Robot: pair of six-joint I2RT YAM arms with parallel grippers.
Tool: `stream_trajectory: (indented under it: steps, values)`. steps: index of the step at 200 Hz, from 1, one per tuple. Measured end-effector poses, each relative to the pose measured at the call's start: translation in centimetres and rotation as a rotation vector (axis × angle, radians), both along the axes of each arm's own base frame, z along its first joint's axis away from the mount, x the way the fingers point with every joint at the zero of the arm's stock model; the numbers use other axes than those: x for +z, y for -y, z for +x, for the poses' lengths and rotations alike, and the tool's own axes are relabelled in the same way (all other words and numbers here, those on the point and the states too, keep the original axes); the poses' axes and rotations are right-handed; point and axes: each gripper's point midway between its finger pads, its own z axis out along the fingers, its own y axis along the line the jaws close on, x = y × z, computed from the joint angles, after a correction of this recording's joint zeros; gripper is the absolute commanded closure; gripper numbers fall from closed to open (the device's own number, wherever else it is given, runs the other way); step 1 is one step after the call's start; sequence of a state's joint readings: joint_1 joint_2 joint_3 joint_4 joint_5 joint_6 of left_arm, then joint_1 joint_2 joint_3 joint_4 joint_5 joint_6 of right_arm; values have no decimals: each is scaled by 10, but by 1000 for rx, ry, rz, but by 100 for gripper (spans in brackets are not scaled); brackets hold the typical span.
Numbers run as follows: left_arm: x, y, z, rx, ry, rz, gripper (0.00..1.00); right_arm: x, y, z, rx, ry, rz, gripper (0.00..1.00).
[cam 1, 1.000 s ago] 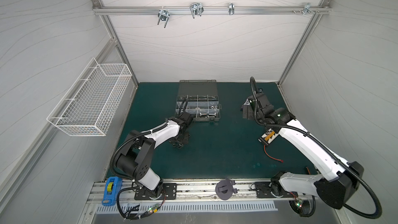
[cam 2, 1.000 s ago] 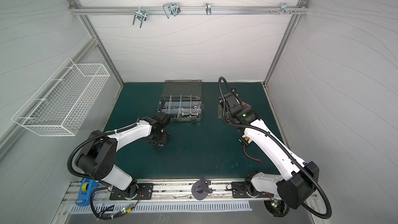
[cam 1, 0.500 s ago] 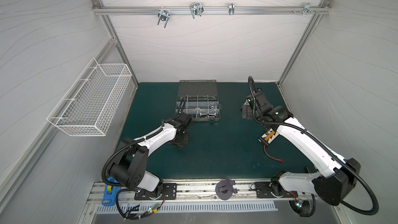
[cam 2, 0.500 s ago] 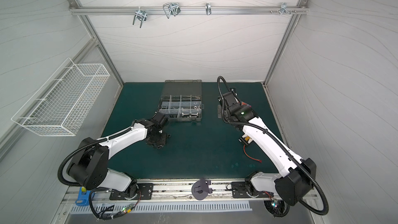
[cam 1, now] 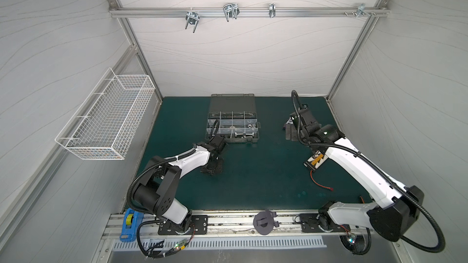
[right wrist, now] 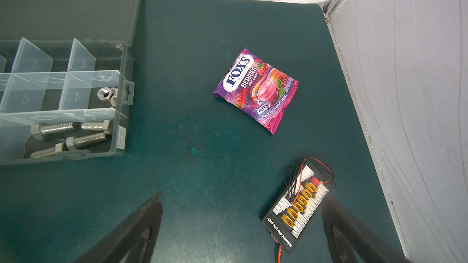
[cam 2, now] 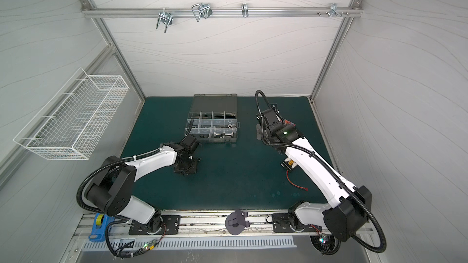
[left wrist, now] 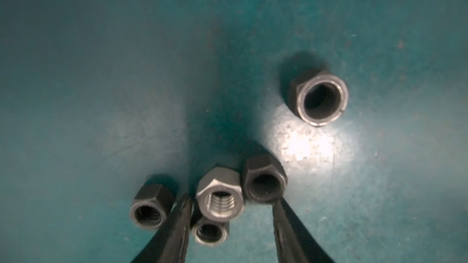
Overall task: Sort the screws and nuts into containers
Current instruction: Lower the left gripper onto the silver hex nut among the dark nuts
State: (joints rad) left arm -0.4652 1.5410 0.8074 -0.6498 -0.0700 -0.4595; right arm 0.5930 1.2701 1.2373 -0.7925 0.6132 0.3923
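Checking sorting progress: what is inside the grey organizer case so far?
Right wrist view: silver nuts in one end compartment, silver hex bolts in the next. Other compartments are veiled by dividers or cut off. Top views: too small.

Lab test cell, white panels (cam 1: 228,54), aluminium frame (cam 1: 240,12)

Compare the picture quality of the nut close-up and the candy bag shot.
Left wrist view: dim and soft, the dark nuts blurry, glare on the green mat. Right wrist view: sharp, the Fox's candy bag print readable, only the claws blurred.
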Motion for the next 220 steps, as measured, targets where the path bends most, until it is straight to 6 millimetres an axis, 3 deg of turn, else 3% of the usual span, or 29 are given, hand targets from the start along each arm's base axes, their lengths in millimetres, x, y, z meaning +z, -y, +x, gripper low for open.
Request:
stream_trajectory:
  steps: [54, 100, 148, 220]
  values:
    - [0, -2, 2, 8, -2, 17, 48, -2, 2, -1, -4, -7, -5, 1]
    - [0, -3, 6, 28, 6, 16, 57, -3, 2, 0, -6, -12, -8, 1]
    - [-1, -7, 12, 60, 15, 9, 56, -9, 2, 0, -6, -28, -19, 1]
    - [-1, -7, 14, 79, 20, -3, 64, -15, 1, 2, -7, -43, -28, 1]
